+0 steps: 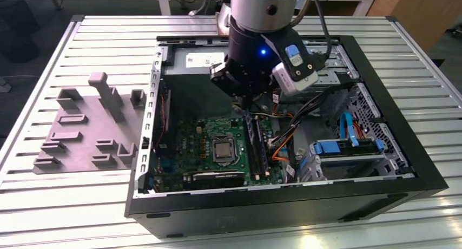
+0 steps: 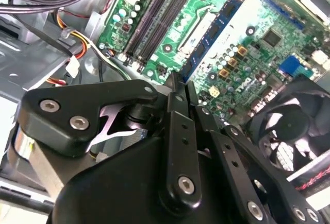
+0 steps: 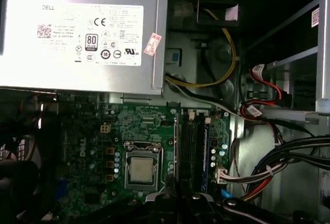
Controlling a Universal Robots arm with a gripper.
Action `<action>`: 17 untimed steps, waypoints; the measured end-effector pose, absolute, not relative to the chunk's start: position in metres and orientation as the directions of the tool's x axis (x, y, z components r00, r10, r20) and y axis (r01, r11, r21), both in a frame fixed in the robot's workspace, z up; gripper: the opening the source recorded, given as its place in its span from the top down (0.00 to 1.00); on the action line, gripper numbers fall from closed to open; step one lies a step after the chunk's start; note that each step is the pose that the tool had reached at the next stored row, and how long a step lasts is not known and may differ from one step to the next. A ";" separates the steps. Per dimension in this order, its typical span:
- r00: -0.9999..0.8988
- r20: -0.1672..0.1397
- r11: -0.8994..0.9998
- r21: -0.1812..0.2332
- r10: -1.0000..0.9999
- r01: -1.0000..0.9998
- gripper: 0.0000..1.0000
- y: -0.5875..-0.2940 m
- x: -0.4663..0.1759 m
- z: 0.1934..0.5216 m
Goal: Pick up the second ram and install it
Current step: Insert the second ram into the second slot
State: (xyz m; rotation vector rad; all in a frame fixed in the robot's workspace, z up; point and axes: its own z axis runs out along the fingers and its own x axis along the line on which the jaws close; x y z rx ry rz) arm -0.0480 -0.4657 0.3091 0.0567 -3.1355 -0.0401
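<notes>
Room above motherboard (image 1: pixel 216 141) middle; bunch of wires (image 1: pixel 289 132) crowds its exterior-view-right side, case wall (image 1: pixel 153 124) blocks other side.

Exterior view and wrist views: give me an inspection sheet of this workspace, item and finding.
surface: ribbed metal table carrying an open computer case.
job's things: second ram on edge among the motherboard's memory slots, directly under the gripper; seating cannot be judged.
clutter: grey plastic holder at the exterior view's left, apart from the case.
grippers: gripper down inside the case at the ram.
cables: loose orange, black and blue cables beside the slots.
surroundings: wooden furniture beyond the table.
</notes>
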 end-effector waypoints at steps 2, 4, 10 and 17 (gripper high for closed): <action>-0.999 0.005 0.999 0.025 -0.036 -0.036 0.86 -0.466 -0.047 0.306; -0.999 0.005 0.999 0.025 -0.036 -0.036 0.86 -0.466 -0.046 0.302; -0.999 0.005 0.999 0.025 -0.036 -0.036 0.86 -0.469 -0.044 0.291; -1.000 0.005 0.999 0.027 -0.027 -0.027 0.86 -0.477 -0.041 0.279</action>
